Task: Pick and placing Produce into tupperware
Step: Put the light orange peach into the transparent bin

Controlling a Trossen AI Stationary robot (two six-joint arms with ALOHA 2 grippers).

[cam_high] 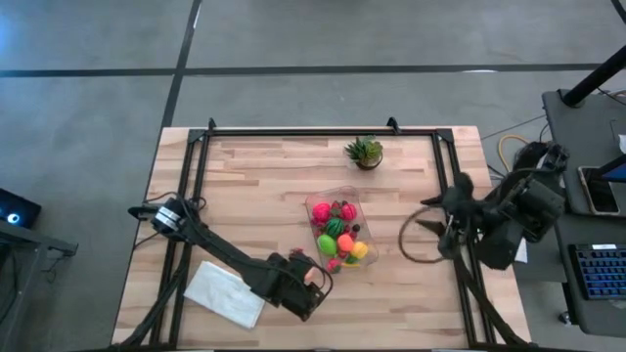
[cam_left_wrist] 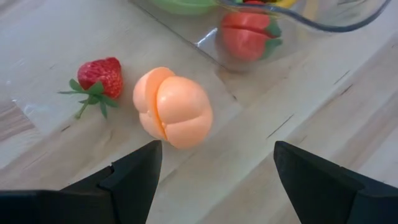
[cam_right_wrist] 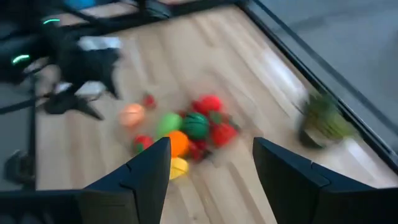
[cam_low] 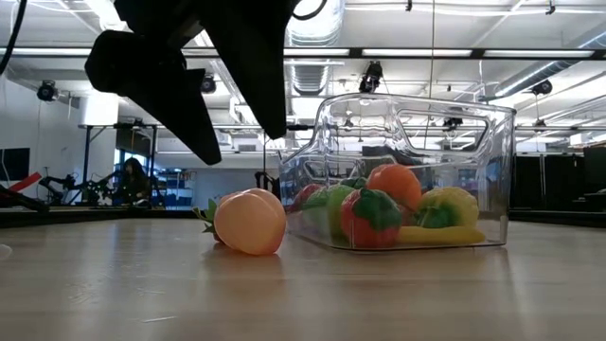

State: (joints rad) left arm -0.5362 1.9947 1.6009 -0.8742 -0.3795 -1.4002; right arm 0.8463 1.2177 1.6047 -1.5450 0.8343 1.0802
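**Q:** Item one, far left of the overhead frame?

**A:** White cloth (cam_high: 226, 292), lower left. Beside it my left gripper (cam_high: 311, 284), fingers (cam_left_wrist: 134, 174) spread wide, holding nothing, touching nothing. A peach (cam_left_wrist: 173, 116) lies on the table (cam_high: 264, 186) between them, clear of both pads.

**Q:** Next to the right?

**A:** Tupperware (cam_high: 315, 207), centre of frame, loaded with produce (cam_high: 336, 229). Potted plant (cam_high: 364, 152) above it. My right gripper (cam_high: 437, 232) at the right edge, fingers (cam_right_wrist: 143, 174) parted about halfway, empty, lifted well off the container.

**Q:** What does one view add?

**A:** My left wrist view shows a strawberry (cam_left_wrist: 99, 78) lying just beside the peach. The low view shows the peach (cam_low: 250, 221) just outside the container's (cam_low: 492, 123) wall.
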